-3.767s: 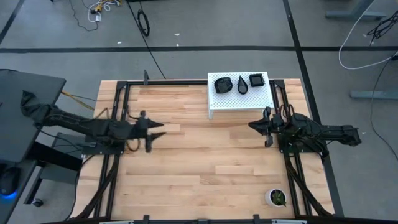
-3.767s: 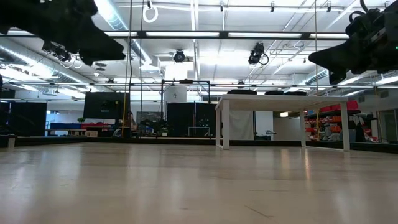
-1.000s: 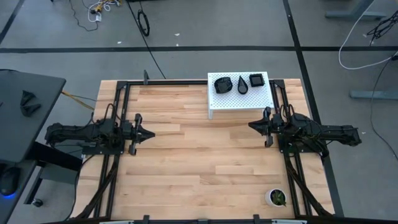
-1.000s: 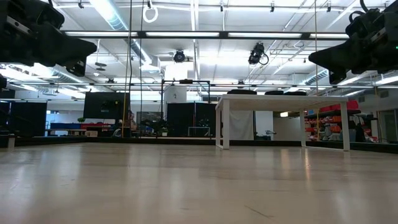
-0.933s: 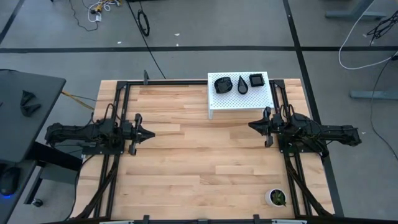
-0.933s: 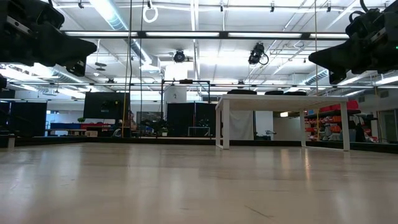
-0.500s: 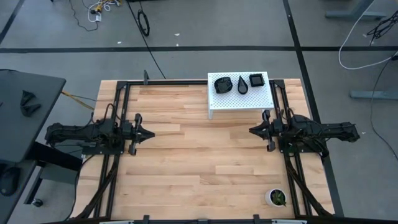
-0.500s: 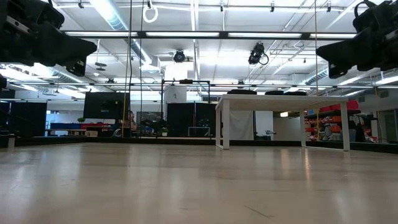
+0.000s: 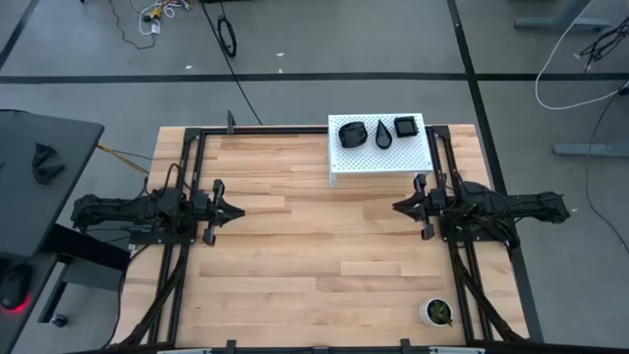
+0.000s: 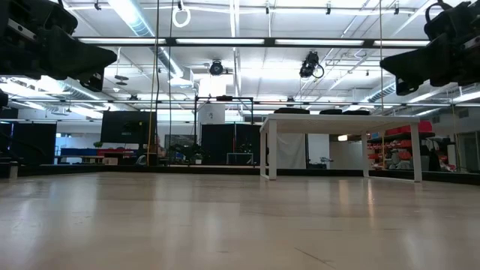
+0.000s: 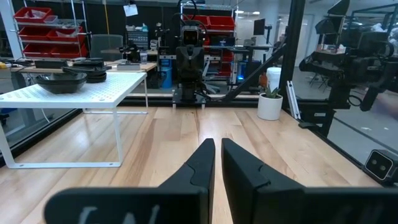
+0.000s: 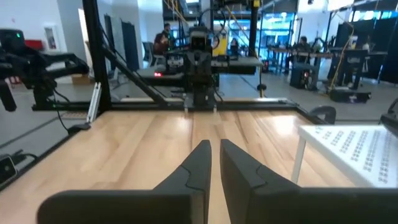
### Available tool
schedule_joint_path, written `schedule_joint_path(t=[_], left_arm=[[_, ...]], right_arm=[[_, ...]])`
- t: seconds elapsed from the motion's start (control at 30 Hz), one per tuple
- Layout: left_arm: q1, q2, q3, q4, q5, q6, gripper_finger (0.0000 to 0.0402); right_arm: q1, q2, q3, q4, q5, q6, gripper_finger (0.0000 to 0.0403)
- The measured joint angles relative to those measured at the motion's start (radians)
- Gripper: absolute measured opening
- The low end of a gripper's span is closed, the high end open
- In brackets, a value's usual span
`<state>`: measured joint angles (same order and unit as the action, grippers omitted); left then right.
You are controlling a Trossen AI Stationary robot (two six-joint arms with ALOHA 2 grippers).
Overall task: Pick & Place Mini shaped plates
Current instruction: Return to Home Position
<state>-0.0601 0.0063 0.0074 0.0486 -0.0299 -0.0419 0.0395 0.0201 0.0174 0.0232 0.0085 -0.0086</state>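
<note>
High view, straight down: plates (image 9: 350,134) all up on a white perforated shelf (image 9: 379,162) at the far edge of the table (image 9: 314,265), right of centre. Glossy black, shallow, sorted into three small piles in a row: round stack (image 9: 352,136) at the end nearer the left arm, teardrop stack (image 9: 383,134) in the middle, square stack (image 9: 405,127) at the end nearer the right arm. Piles close beside one another, apart from both arms. From the left wrist view, same shelf (image 11: 74,94) seen side-on on thin white legs, nearest pile a low dark bowl shape with a flared rim, the others flatter and farther back. From the low view, only thin dark slivers along the shelf top. Above the table's left side, left gripper (image 9: 239,210), level, aimed at the middle, well apart from the shelf. Its fingers (image 11: 202,163) drawn together to a thin slit, nothing between them. Above the right side, right gripper (image 9: 397,206), facing the left one, just in front of the shelf's near edge toward its right end, clear of it. Its fingers (image 12: 199,163) likewise pinched to a narrow slit, empty. Both arms high off the wood in the low view, up at the top corners. At the near right corner, a white cup (image 9: 436,313) with green inside, well apart from everything else.
</note>
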Motion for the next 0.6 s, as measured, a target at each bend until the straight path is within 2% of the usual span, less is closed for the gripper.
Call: schedule_joint_path(t=[0.6], left_arm=[[0.000, 0.000, 0.000, 0.000, 0.000, 0.000, 0.0032]], right_arm=[[0.000, 0.000, 0.000, 0.003, 0.001, 0.000, 0.0039]])
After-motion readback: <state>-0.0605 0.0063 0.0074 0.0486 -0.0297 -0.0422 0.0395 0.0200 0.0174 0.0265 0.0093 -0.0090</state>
